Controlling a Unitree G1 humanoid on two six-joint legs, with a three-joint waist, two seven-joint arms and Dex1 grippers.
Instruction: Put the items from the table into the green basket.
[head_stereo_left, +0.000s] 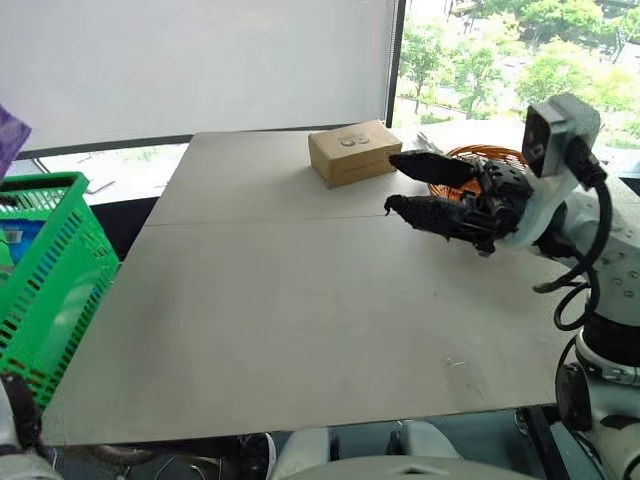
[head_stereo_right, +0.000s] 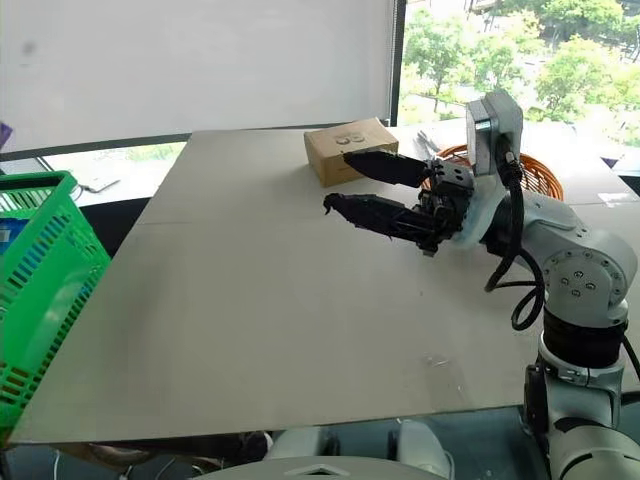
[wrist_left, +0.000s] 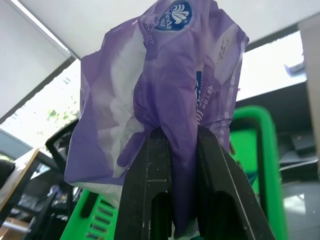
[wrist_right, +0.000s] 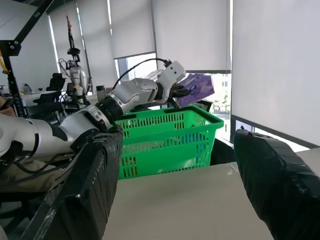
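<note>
While the purple tissue pack (wrist_left: 160, 90) is clenched between the two black fingers (wrist_left: 150, 190) of the left hand (wrist_right: 179, 92), it is held in the air above the green basket (wrist_right: 165, 140), as seen from the right wrist. A sliver of the pack's purple wrapping is caught at the far left edge of the head views, above the basket's rim (head_stereo_left: 45, 183). The basket stands off the left edge of the tabletop (head_stereo_left: 300, 320), just beside it, and something blue (head_stereo_left: 20, 240) can be seen inside through the lattice, though what it is cannot be told. A thin seam is seen running across the tabletop. Toward the far edge, a small cardboard box (head_stereo_left: 354, 152) is set on the surface. Further right, the right hand (head_stereo_left: 395, 182) is held above the tabletop with its fingers spread apart and nothing between them, pointing toward the left. Behind it, a round orange wicker basket (head_stereo_right: 540, 178) is placed near the far right corner, partly hidden by the arm.
</note>
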